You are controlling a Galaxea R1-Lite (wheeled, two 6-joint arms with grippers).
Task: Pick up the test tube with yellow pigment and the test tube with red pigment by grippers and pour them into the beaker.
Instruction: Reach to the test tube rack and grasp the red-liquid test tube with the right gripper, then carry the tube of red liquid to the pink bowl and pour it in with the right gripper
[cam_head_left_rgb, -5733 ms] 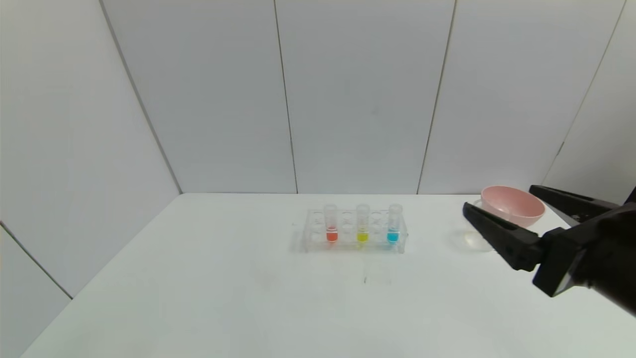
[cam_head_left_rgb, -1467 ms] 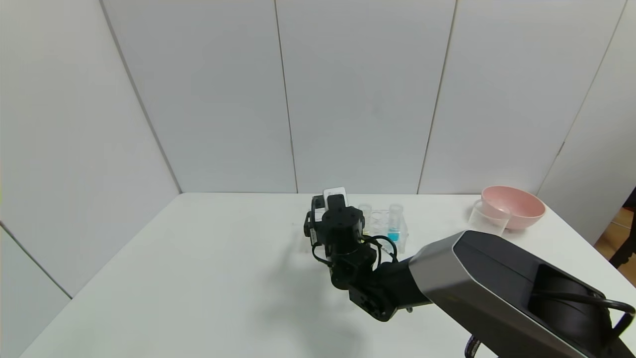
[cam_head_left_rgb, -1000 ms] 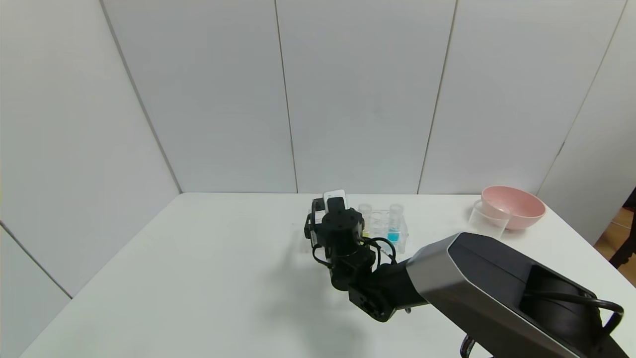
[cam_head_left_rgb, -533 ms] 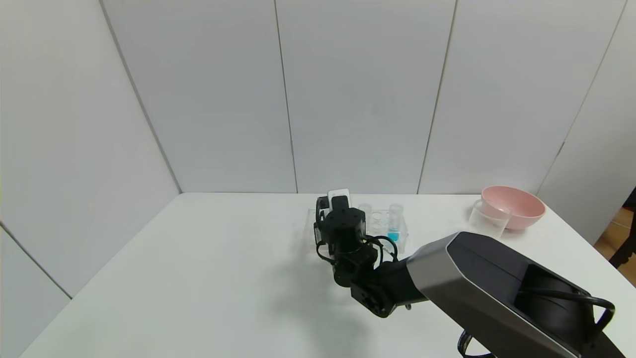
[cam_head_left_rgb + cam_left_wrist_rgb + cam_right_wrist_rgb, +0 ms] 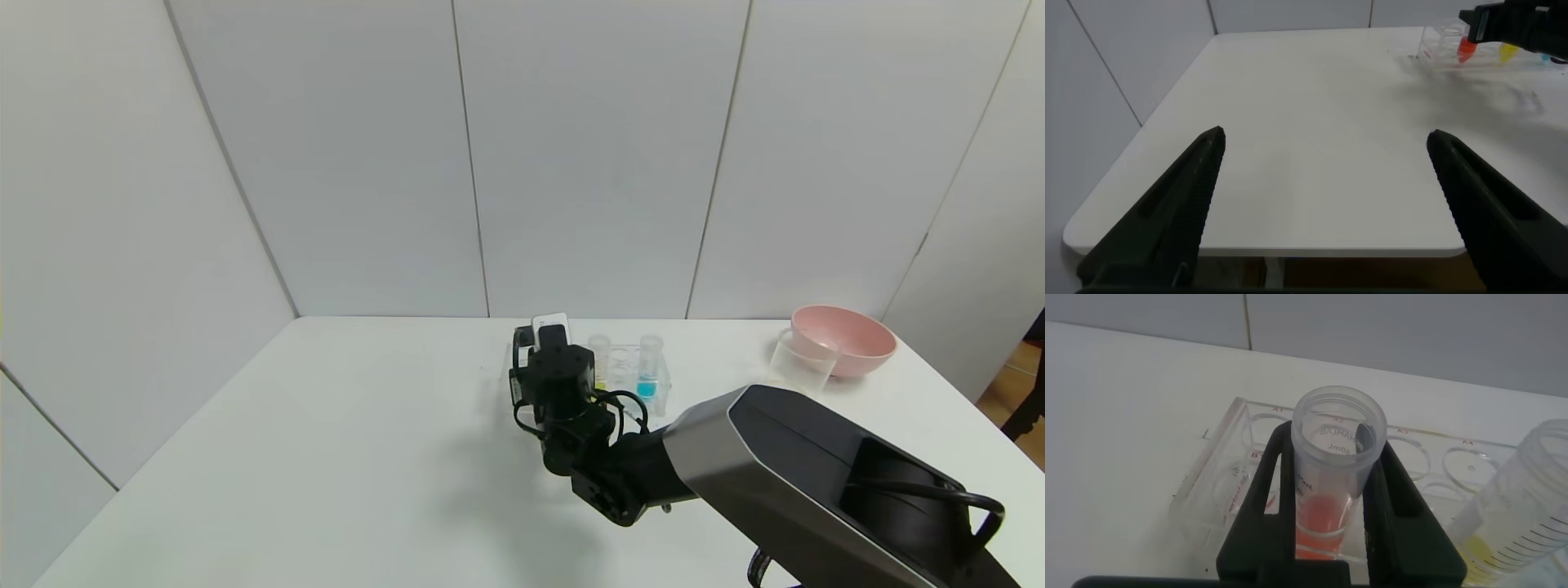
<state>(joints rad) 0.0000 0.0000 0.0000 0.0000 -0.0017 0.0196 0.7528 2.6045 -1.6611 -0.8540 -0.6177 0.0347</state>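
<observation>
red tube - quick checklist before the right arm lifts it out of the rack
1. Right gripper on the test tube with red pigment: ok, a finger sits on each side of it, below the ridged top.
2. Tube upright in the clear rack: ok, red liquid sits at the bottom.
3. Grip firm enough to lift: cannot tell, the contact faces are hidden.
4. Neighbouring test tube with yellow pigment clear of the fingers: ok, it stands apart.
5. Beaker ready: ok, upright beside the pink bowl.
6. Left gripper out of the way: ok, open, far from the rack.
</observation>
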